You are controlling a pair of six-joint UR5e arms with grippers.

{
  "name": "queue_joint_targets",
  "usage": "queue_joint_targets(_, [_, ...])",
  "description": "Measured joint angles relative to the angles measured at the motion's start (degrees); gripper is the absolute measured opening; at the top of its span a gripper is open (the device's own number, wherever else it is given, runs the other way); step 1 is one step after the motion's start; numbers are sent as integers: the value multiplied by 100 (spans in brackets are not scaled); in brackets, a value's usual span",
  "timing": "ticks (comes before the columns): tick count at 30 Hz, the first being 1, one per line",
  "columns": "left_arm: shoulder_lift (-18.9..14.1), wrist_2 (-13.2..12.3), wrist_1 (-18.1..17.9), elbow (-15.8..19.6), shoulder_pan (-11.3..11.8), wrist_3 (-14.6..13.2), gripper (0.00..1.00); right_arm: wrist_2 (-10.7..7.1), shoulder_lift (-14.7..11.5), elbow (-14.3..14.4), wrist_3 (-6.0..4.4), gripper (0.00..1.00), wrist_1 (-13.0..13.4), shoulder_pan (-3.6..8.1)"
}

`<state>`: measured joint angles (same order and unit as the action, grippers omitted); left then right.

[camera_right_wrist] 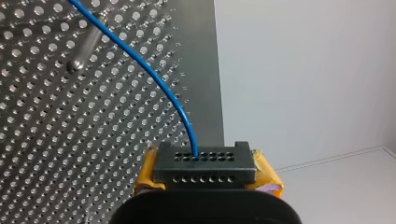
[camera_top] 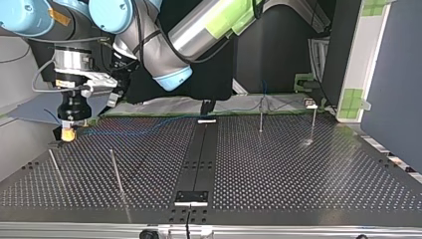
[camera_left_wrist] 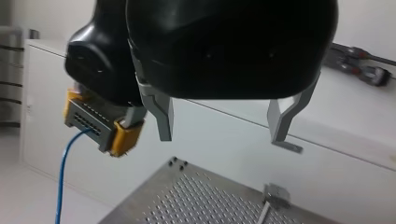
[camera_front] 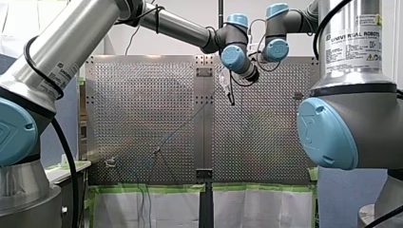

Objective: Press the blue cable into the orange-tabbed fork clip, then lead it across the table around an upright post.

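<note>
Jaws of my right arm [camera_top: 74,64] are clenched on the blue cable [camera_right_wrist: 187,122], yellow pads [camera_right_wrist: 266,175] pinching it high above the bench [camera_right_wrist: 56,140], near its edge. Jaws of my left arm [camera_top: 199,30] stand released, metal fingers [camera_left_wrist: 161,116] apart, over the bench corner. From the pads the cable trails across the bench.

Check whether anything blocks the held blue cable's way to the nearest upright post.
Nothing visible does: my right gripper holds the blue cable, and only bare table lies between it and the post.
</note>
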<state>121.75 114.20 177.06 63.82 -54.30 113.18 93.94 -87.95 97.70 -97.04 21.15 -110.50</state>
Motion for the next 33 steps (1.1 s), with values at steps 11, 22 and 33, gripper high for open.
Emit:
queue_joint_targets(11, [1,567,200,0,156,-111,100,-3,-14,0,4,0,4,-2])
queue_joint_targets(22, [-40,1091,88,0,382,-131,100,0,-11,0,17,0,6,24])
queue_joint_targets(33, [-185,1209,-247,2,587,-52,100,-6,-19,0,25,0,10,3])
